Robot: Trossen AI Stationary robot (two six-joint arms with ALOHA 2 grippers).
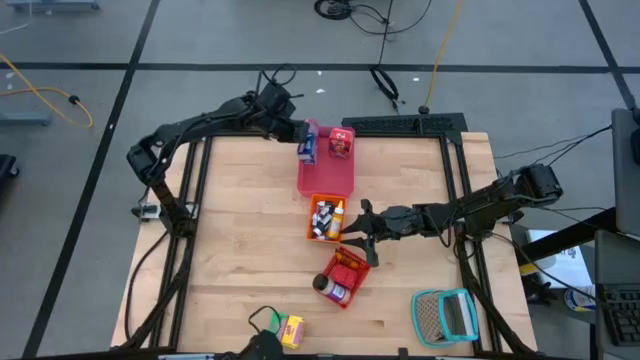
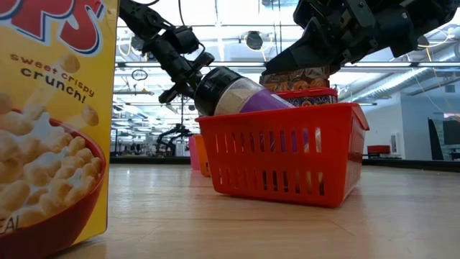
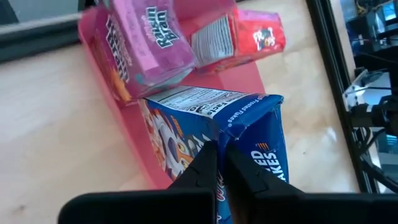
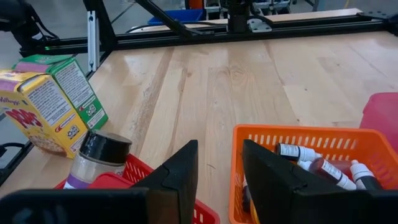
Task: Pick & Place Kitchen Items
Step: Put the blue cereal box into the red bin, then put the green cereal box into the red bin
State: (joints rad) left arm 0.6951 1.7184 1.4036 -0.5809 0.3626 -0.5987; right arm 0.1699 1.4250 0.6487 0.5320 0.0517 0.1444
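- Two grippers at work, well apart on the table.
- My left gripper (image 3: 217, 163) is pinched tight on the top fold of the blue cereal carton (image 3: 239, 134), holding it over the left edge of the pink tray (image 1: 327, 178); I judge gripping by the fold keeps the box hanging upright for setting down.
- Pink carton (image 3: 146, 43) and red carton (image 3: 239, 37) already lie in that tray, so cartons seem to be sorted here.
- My right gripper (image 4: 217, 165) hovers half-open and empty between the orange basket (image 4: 311, 140) and the red basket (image 2: 287, 155).
- Small bottles (image 4: 323, 165) lie in the orange basket; a dark-lidded jar (image 4: 96, 158) leans in the red one.
- Yellow carton (image 4: 40, 115) and green carton (image 4: 71, 87) stand together near the table edge, not yet sorted.
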